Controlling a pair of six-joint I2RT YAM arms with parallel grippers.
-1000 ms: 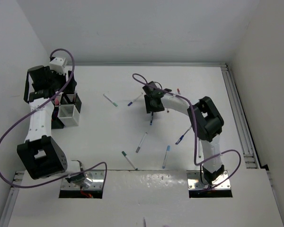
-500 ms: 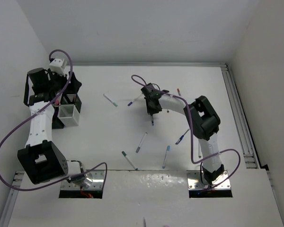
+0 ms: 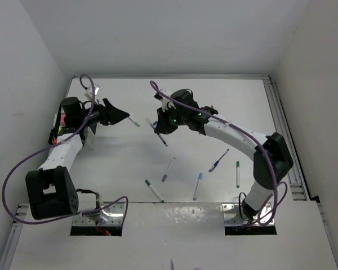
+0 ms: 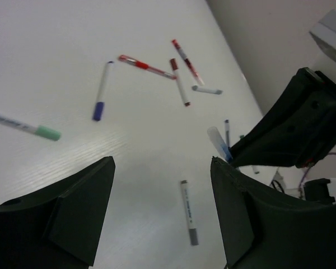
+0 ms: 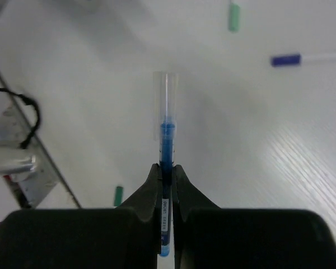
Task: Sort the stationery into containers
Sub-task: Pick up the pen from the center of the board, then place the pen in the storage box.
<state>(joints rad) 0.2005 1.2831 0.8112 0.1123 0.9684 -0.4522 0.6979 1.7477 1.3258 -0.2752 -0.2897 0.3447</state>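
the right pincer is clamped tight on a blue pen with a clear cap. it grips the pen near its middle, so it sticks out on both sides of the fingers. in the overhead view this pincer sits over the middle of the far half of the desk, and the pen points down and toward the near edge, apparently raised off the surface.

the left pincer stands wide open with nothing between its fingers. it reaches out over the far left part of the desk, facing the right pincer.

the other pens lie loose on the desk:
- a green-capped pen lies between the two pincers.
- a blue-capped pen lies near it, farther from the left pincer.
- a few red pens lie in a loose cluster toward the far right.
- a grey pen lies near the middle.
- a teal-tipped pen and a light blue pen lie close to the near edge.
- a dark blue pen and a green pen lie beside the right arm.

i cannot make out the containers; the left arm covers that far left corner.
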